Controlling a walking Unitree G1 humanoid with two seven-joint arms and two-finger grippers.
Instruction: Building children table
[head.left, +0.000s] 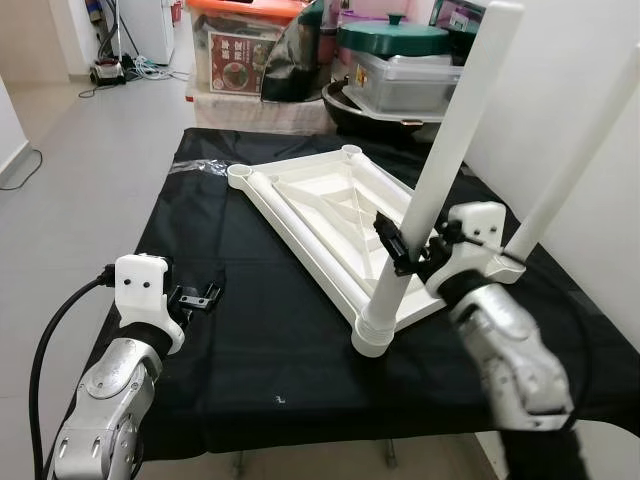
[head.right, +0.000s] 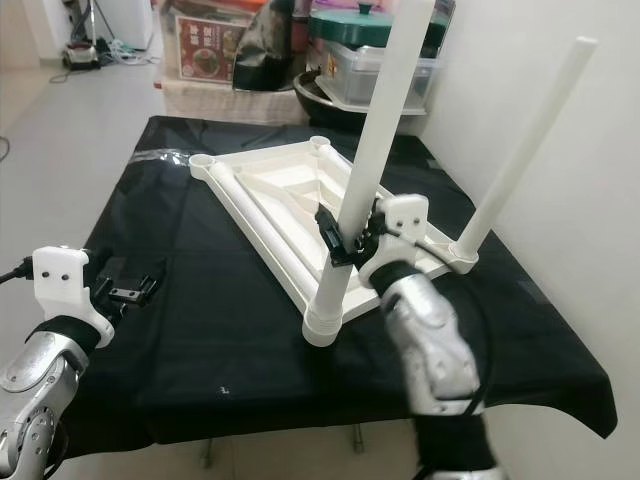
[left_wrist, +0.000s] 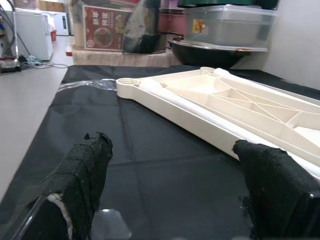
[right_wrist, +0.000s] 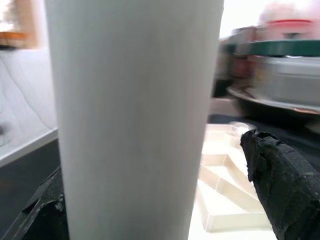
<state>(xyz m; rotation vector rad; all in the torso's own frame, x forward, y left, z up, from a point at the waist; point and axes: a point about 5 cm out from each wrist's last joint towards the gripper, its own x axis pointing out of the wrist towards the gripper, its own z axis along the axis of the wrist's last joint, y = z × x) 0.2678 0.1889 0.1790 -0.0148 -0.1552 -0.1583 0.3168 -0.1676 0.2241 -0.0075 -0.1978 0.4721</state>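
Table (head.left: 250, 340) under a black cloth carries the white plastic tabletop (head.left: 330, 215), lying upside down, ribs up. Two legs stand in its corner sockets: the near leg (head.left: 440, 170) at the front corner, the second leg (head.right: 525, 150) at the corner by the wall. Two far sockets are still empty; another leg appears to lie along the tabletop's long edge.

Right gripper (head.left: 410, 248) is clamped around the near leg, around mid-height, well above the socket. Left gripper (head.left: 197, 297) hovers above the cloth left of the tabletop, fingers spread, holding nothing.

Risks, my read:
- Near leg looks slightly tilted; pushing off-axis could jam it or leave it half-seated.
- Nothing braces the tabletop, so a push could slide it on the cloth toward the front edge.
- Second leg is close to the right arm; a swing could knock it.

Containers behind the table: clear lidded tub (head.left: 405, 80), contents unclear, with a green-lidded pot (head.left: 392, 38) on top; box with orange lid (head.left: 245, 45), contents not readable.
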